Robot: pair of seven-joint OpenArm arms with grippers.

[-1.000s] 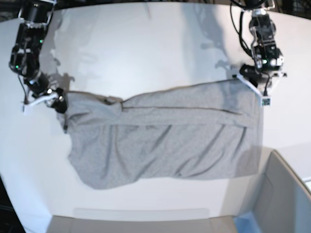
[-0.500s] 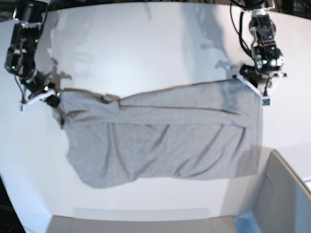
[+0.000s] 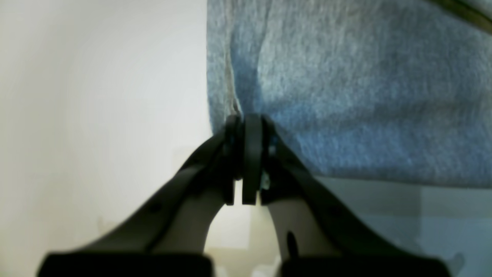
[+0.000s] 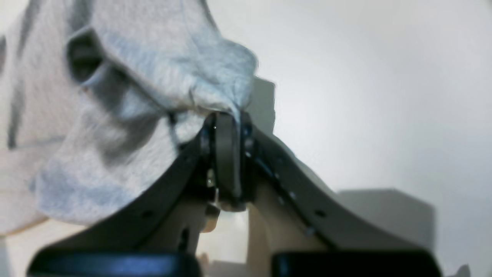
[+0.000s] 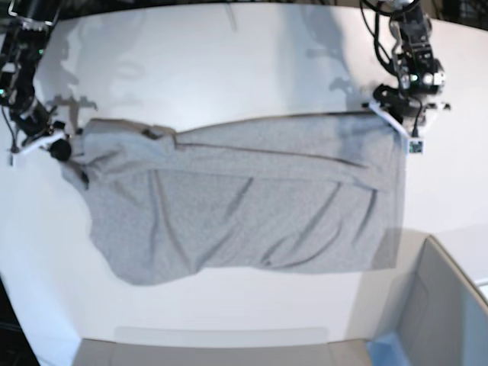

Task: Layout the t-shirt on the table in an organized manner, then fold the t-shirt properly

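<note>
Base view shows one table (image 5: 229, 61), white and curved at its edge, its near part cut off by the frame, and a grey bin (image 5: 446, 305) only partly in view at the lower right corner. One t-shirt (image 5: 244, 202) is stretched across the middle of the table between two arms, its lower edge hanging in loose folds; no lettering can be read on the side that shows. The left gripper (image 5: 398, 122) pinches the shirt's upper corner on the right of this view, and the right gripper (image 5: 62, 147) pinches the opposite corner. In the left wrist view the claw (image 3: 244, 127) is closed tight on the cloth edge. In the right wrist view the claw (image 4: 226, 119) is likewise clamped on a bunched fold, the picture blurred.
</note>
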